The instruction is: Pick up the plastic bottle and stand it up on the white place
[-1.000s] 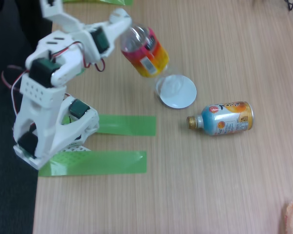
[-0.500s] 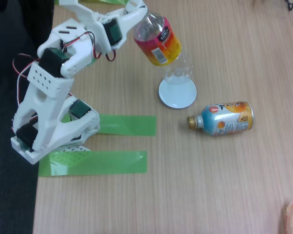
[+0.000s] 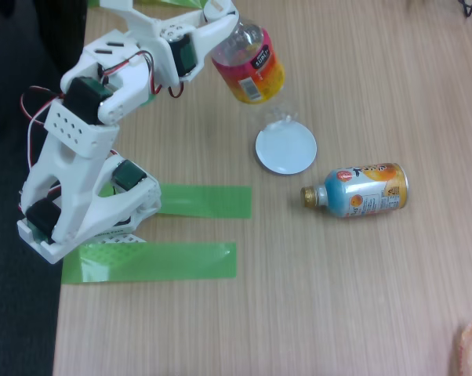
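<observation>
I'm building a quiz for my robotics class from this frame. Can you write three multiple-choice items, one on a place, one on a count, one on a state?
1. Where does the blue-and-orange bottle lie?
A. right of the white plate
B. on the green tape
C. on the plate

2. How many green tape strips lie by the arm's base?
A. one
B. two
C. four

3. The plastic bottle is:
A. lying flat
B. held tilted in the gripper
C. upright on the plate

Answers: 1 A, beside the plate's lower right; 2 B, two parallel strips; 3 B, it slants above the plate.
</observation>
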Robot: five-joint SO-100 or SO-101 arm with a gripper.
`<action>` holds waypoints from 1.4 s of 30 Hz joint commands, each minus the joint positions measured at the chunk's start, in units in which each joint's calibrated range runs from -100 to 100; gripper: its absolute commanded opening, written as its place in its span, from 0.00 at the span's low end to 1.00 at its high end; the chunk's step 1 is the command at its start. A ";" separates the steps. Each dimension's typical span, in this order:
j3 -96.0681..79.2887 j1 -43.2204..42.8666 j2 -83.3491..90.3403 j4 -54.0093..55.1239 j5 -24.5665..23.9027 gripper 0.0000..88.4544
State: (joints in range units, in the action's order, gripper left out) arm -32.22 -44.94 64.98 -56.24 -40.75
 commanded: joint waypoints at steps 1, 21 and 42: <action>1.66 0.05 -0.09 1.65 -1.42 0.13; -12.37 8.49 -0.09 13.07 -0.84 0.13; -17.17 8.42 0.49 13.33 -1.37 0.13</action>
State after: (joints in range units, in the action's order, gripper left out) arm -49.84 -36.35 64.98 -44.10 -42.01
